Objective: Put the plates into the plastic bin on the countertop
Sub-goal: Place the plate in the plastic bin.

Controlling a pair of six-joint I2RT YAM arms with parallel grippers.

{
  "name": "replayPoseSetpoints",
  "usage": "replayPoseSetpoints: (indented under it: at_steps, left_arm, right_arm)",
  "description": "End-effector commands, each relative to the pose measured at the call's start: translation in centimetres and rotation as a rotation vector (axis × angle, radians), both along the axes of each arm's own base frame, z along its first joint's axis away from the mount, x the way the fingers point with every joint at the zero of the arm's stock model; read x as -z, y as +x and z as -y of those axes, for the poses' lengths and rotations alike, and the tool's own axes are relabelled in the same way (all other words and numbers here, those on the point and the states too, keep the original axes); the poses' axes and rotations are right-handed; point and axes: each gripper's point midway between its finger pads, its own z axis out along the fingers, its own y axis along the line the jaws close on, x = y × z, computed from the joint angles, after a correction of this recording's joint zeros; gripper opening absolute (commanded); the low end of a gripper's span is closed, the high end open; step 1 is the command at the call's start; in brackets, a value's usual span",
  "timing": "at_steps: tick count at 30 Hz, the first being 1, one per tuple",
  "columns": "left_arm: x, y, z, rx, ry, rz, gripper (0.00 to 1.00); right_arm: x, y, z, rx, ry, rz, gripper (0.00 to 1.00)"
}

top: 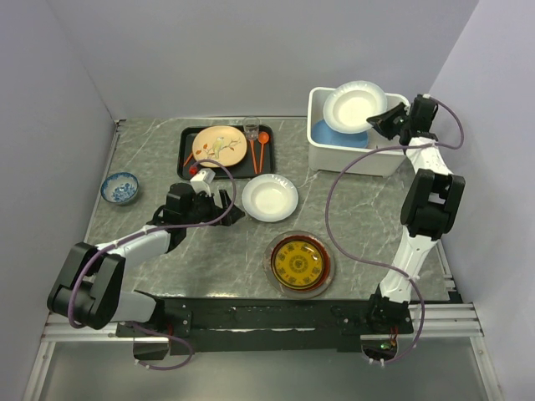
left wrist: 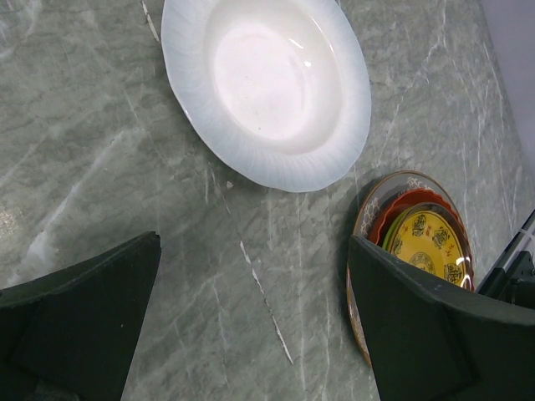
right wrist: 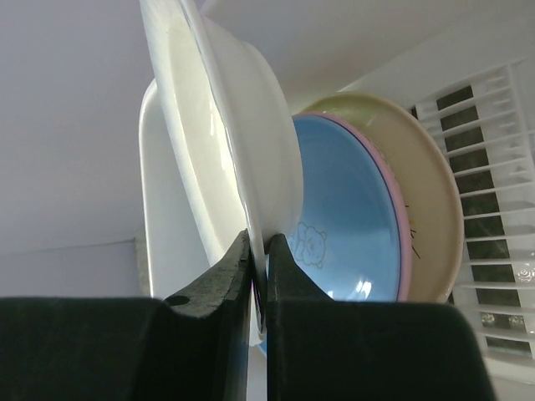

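And the right gripper (right wrist: 261,246) is clamped tight on the rim of a glossy white round plate (top: 355,106) with a fluted edge. It holds the plate tilted above the deep white rectangular plastic bin (top: 322,157), at the far right of the grey-green marble-look countertop (top: 359,217). Inside the bin a pink-rimmed blue plate (right wrist: 343,209) stands on edge against a cream plate (right wrist: 430,192), with slotted vents showing in the floor beside them. There's a small outline drawing on the blue one, too faint to make out.

Over to the left gripper (left wrist: 253,251): jaws spread wide, nothing between them, low over the countertop just short of a second white fluted plate (left wrist: 267,83). Near that lies a dark red round plate (top: 299,263) with a gold-patterned centre; its marks could be characters, but they're unreadable. At the back, a cream floral plate (top: 219,145) sits on the flat black tray (top: 185,163).
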Motion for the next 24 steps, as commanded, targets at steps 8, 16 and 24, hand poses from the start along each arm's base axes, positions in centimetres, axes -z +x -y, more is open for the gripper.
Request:
replayPoseSetpoints:
  at_steps: [8, 16, 24]
  left_arm:
    - [-2.1, 1.3, 0.8, 0.020, -0.023, 0.078, 0.99]
    - [-2.2, 1.3, 1.0, 0.027, -0.030, 0.081, 0.99]
    - [-2.3, 1.3, 1.0, 0.029, -0.038, 0.082, 0.99]
  right_arm:
    - [-5.4, 1.7, -0.5, -0.128, -0.040, 0.139, 0.02]
    - [-3.1, 1.2, 0.0, -0.127, -0.079, 0.048, 0.03]
    - [-1.5, 0.7, 0.5, -0.126, -0.086, -0.010, 0.06]
